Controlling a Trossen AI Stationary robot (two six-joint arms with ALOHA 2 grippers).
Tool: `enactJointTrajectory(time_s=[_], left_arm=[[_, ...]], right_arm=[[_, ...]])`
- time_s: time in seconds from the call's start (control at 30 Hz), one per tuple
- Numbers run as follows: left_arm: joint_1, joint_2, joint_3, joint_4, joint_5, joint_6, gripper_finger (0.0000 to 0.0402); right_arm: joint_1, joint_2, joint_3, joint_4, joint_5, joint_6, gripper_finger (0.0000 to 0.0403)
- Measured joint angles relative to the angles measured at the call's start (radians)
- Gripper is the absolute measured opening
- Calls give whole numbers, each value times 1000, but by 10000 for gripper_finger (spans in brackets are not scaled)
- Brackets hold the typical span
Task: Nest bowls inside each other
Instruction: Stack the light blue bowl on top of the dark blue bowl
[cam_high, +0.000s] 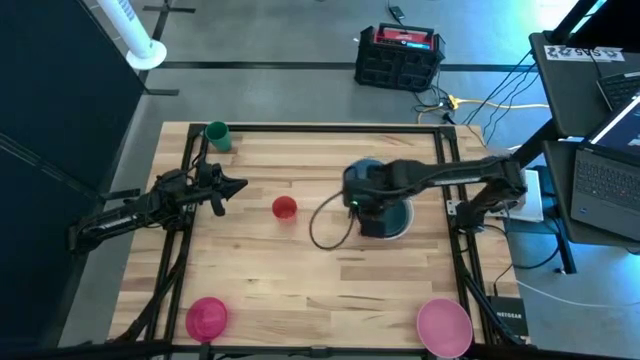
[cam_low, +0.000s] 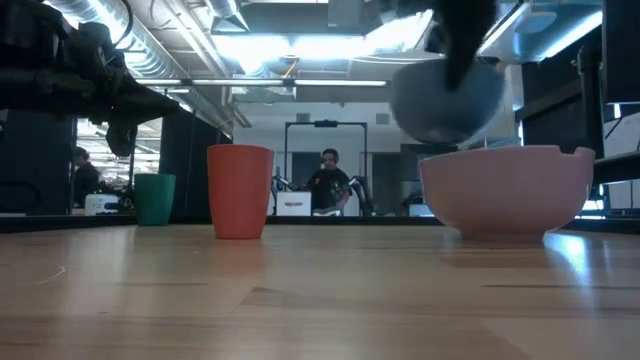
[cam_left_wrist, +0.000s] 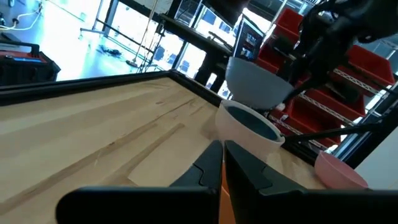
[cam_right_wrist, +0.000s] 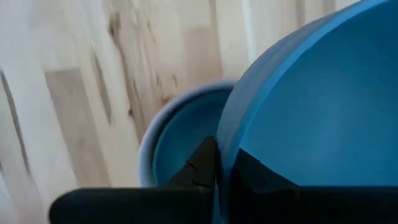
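My right gripper (cam_high: 358, 200) hangs over the table's middle right, shut on a light blue bowl (cam_low: 447, 100) lifted above a white bowl (cam_left_wrist: 229, 129). A teal bowl (cam_left_wrist: 255, 124) sits nested inside the white one. A magenta bowl (cam_high: 207, 317) rests at the near left and a pale pink bowl (cam_high: 443, 325) at the near right. My left gripper (cam_left_wrist: 222, 163) waits shut and level at the table's left, touching nothing. My right gripper pinches the light blue bowl's rim (cam_right_wrist: 231, 146), one finger inside the bowl and one outside. The fingers come from above, pointing down. The bowl hangs tilted below them, clear of the white and teal stack (cam_right_wrist: 177, 140).
A small red cup (cam_high: 284, 207) stands upright left of the stack, and a small green cup (cam_high: 217, 135) stands at the far left corner. Bare wood lies between the cups and the near bowls. A black crate (cam_high: 399, 57) sits on the floor beyond the far edge.
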Motion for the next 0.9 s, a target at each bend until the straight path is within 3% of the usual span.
enactJointTrajectory(time_s=[0.3,0.47,0.9], left_arm=[[0,0,0,3,0,-4,0],[0,0,0,3,0,-25,0],[0,0,0,3,0,-25,0]], right_arm=[[78,-86,-245,179,-39,183,0],[114,-87,-301,272,-62,234,0],[131,-87,-374,324,-66,286,22]])
